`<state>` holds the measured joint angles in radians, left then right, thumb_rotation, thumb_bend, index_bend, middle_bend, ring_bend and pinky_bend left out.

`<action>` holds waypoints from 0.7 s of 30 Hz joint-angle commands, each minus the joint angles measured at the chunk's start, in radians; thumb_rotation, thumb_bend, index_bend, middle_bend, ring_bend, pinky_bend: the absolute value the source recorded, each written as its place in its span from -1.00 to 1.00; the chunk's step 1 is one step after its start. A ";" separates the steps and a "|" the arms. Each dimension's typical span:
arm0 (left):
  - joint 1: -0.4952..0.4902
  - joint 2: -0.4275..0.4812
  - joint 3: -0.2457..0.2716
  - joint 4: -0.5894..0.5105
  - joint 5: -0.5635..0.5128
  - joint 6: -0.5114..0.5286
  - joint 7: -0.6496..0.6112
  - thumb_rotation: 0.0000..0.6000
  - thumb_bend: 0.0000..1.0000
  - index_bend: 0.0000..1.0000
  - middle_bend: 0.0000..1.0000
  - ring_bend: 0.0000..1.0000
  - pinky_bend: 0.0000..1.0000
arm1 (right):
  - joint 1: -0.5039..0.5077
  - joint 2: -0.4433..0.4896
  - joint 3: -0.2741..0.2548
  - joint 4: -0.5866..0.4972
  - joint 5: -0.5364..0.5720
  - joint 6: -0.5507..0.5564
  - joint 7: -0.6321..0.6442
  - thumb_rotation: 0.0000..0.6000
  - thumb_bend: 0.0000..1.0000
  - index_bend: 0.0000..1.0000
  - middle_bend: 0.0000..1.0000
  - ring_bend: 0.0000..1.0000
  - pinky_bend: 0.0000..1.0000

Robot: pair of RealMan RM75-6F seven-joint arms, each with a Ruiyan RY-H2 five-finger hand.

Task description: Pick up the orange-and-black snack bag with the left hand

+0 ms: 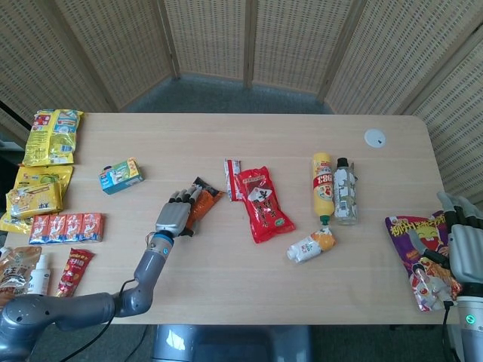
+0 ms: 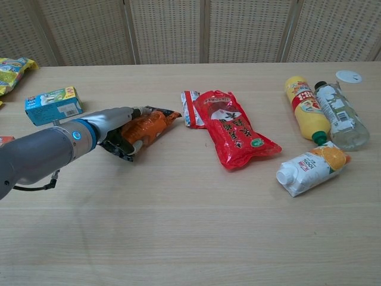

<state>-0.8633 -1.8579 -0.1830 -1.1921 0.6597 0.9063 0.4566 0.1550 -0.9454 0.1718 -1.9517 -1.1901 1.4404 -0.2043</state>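
The orange-and-black snack bag point(image 1: 204, 198) point(image 2: 152, 126) lies on the wooden table left of centre. My left hand point(image 1: 174, 216) point(image 2: 116, 126) lies over its left end, fingers wrapped across the top and the thumb at the near edge, so it grips the bunched bag. The bag still rests on the table, and its left part is hidden under the hand. My right hand point(image 1: 466, 243) shows only in the head view, at the table's right edge, fingers apart and holding nothing.
A red snack bag point(image 1: 262, 202) point(image 2: 235, 131) lies just right of the target. Farther right are a yellow bottle point(image 1: 323, 181), a clear bottle point(image 1: 345, 190) and a small carton point(image 1: 311, 245). A green box point(image 2: 53, 104) and several snack packs fill the left side.
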 commanded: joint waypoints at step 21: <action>0.062 0.173 -0.149 -0.263 0.192 0.182 -0.082 1.00 0.93 0.31 -0.04 0.29 0.66 | 0.011 -0.020 0.002 0.013 -0.013 -0.025 0.017 -0.53 -0.35 -1.00 -0.84 -1.00 -0.89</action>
<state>-0.8192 -1.7543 -0.3053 -1.3671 0.8039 1.0424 0.3823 0.1643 -0.9636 0.1741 -1.9402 -1.2023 1.4178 -0.1877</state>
